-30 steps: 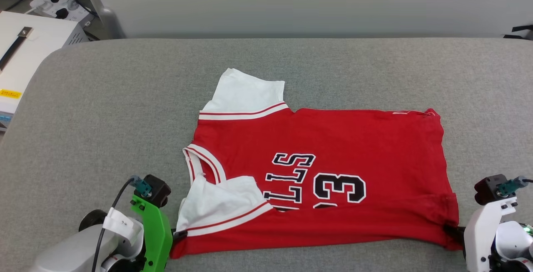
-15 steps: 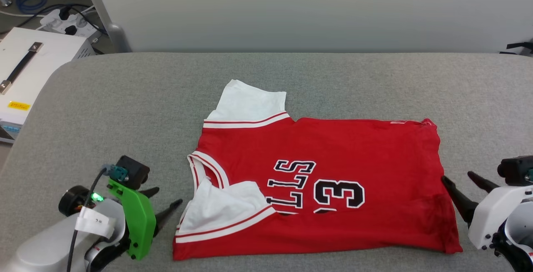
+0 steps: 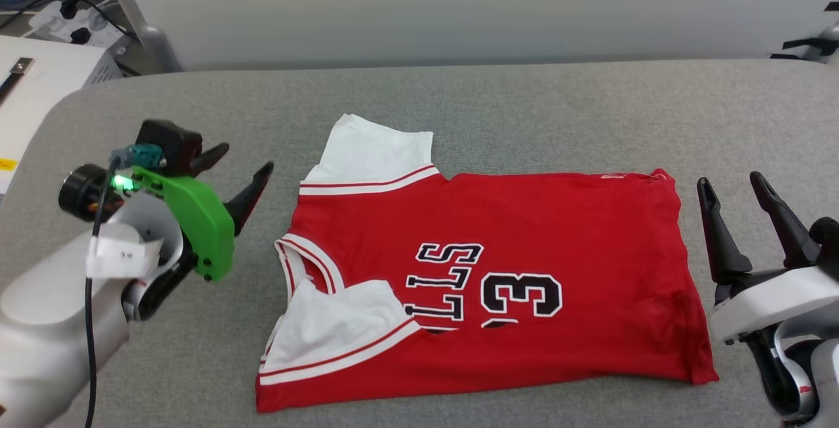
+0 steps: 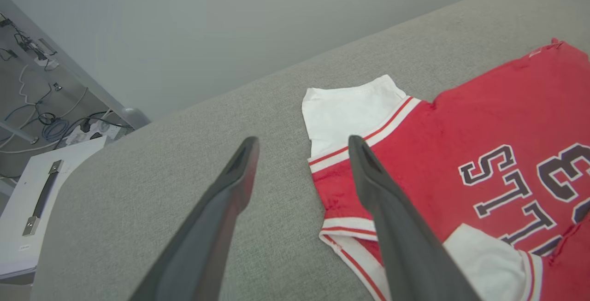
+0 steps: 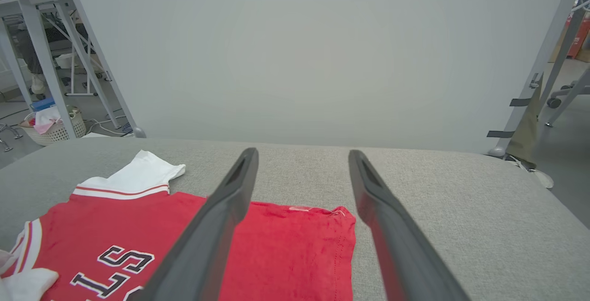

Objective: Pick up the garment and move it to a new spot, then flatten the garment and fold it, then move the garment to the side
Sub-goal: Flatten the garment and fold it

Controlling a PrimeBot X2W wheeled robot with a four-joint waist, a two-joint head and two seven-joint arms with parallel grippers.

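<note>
- Both jaws stood wide open, empty: left gripper [image 3: 246, 156] and right gripper [image 3: 729, 179] flanked the jersey [image 3: 524, 231], not touching it.
- Jersey lay on the cushion [image 3: 459, 100], its near edge seemingly folded over.

Grey cushioned surface [image 3: 524, 107], white box [image 3: 39, 87].

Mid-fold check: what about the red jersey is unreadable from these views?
- Head view: black lettering on the red short-sleeved jersey starts under the folded white sleeve and folded near edge.
- Left wrist view: left gripper partly covers the collar; right edge cuts the number.
- Right wrist view: right gripper fingers hide the jersey's middle.
</note>
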